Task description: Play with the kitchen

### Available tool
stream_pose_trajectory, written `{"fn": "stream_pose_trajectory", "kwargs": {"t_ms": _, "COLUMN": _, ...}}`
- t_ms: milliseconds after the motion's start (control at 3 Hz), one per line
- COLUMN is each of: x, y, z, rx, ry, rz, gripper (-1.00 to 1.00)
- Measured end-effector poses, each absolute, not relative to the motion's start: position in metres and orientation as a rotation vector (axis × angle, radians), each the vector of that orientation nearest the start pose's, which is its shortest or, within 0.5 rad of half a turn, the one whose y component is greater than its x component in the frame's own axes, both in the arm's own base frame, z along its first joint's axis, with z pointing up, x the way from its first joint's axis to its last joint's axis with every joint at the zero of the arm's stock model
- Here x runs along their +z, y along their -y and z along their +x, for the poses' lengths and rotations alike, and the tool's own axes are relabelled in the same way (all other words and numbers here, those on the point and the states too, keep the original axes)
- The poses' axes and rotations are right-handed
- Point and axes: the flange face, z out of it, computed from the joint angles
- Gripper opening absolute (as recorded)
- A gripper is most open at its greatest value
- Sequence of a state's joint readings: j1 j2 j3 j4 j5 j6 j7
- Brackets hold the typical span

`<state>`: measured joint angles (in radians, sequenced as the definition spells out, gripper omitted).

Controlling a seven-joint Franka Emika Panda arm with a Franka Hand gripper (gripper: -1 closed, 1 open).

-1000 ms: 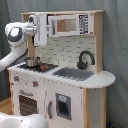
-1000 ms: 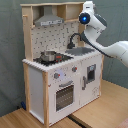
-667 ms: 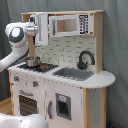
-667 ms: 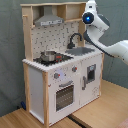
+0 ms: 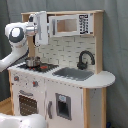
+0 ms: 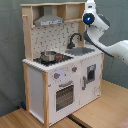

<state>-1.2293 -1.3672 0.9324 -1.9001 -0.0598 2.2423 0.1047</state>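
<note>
Both exterior views put my gripper (image 5: pixel 42 27) high up at the top shelf of the kitchen (image 5: pixel 70 95), level with the small upper cabinet (image 5: pixel 71 25). From the first exterior view I see a white slab at the end of my arm, standing upright by the cabinet's left end; it is the body of my own gripper. I cannot tell how my tool is set, since the wrist and that slab hide its fingers. In the second exterior view my wrist (image 6: pixel 90 11) sits against the top right corner of the unit.

I judge that I am working the upper cabinet, either opening or closing its door. The next move calls for letting go and backing away from the door, with my wrist kept level so nothing jams.

Going outward: the hood (image 6: pixel 48 20) lies just beside the cabinet, and the top board above leaves me little headroom. Below, a small metal pot (image 5: pixel 33 62) stands on the stove (image 5: pixel 36 66), the black faucet (image 5: pixel 85 59) rises behind the grey sink (image 5: pixel 73 74), and the oven door (image 6: pixel 64 96) is shut. The side posts and the counter edge are the hard limits. Open room lies in front of the kitchen, so I should back out that way.
</note>
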Motion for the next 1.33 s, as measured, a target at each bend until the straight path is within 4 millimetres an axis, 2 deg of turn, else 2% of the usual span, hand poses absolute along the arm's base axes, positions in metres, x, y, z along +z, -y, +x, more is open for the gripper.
{"fn": "stream_pose_trajectory", "kwargs": {"t_ms": 333, "x": 0.725, "y": -0.284, "z": 0.403, "rx": 1.088, "ry": 0.083, "rz": 1.591, "gripper": 1.00}}
{"fn": "stream_pose_trajectory", "kwargs": {"t_ms": 667, "x": 0.706, "y": -0.355, "z": 0.400, "rx": 1.151, "ry": -0.078, "rz": 1.513, "gripper": 1.00}}
{"fn": "stream_pose_trajectory", "kwargs": {"t_ms": 1000, "x": 0.699, "y": -0.403, "z": 0.396, "rx": 1.173, "ry": -0.219, "rz": 1.456, "gripper": 1.00}}
{"fn": "stream_pose_trajectory", "kwargs": {"t_ms": 1333, "x": 0.677, "y": -0.466, "z": 0.383, "rx": 1.197, "ry": -0.379, "rz": 1.382, "gripper": 1.00}}
